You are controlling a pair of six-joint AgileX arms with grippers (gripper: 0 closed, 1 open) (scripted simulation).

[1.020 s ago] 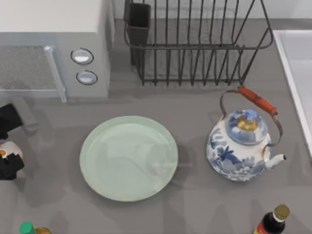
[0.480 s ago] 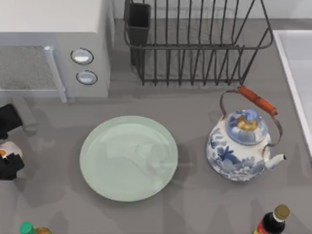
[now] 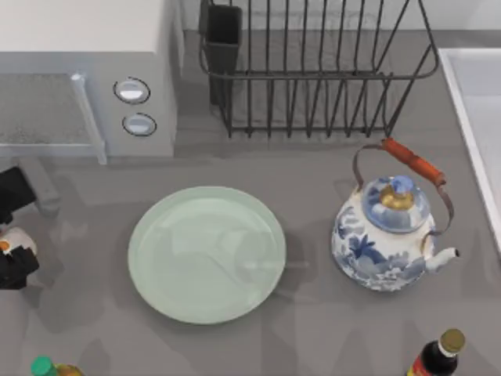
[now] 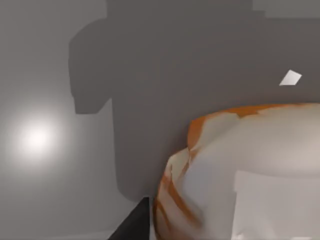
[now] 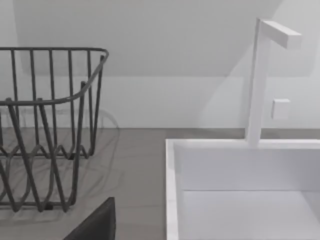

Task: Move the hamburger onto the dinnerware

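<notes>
At the surface's far left edge, the left tool point(image 3: 9, 247) grips the hamburger point(image 3: 16, 240) by its sides, well left of the mint plate point(image 3: 207, 253). It looks light, soft, squashable: hold gently.

**Black, blocky gripper parts**

At far left edge of top view, left gripper point(image 3: 11, 235): matte black, boxy, flat-faced blocks with squared corners, one above and one below. No cables, screws or markings to be made out. In left wrist view, a dark, sharply pointed wedge of finger point(image 4: 134, 223) at lower edge. In right wrist view, a dark charcoal slanted slab, right finger point(image 5: 97, 223), at bottom, plain and flat.
</notes>
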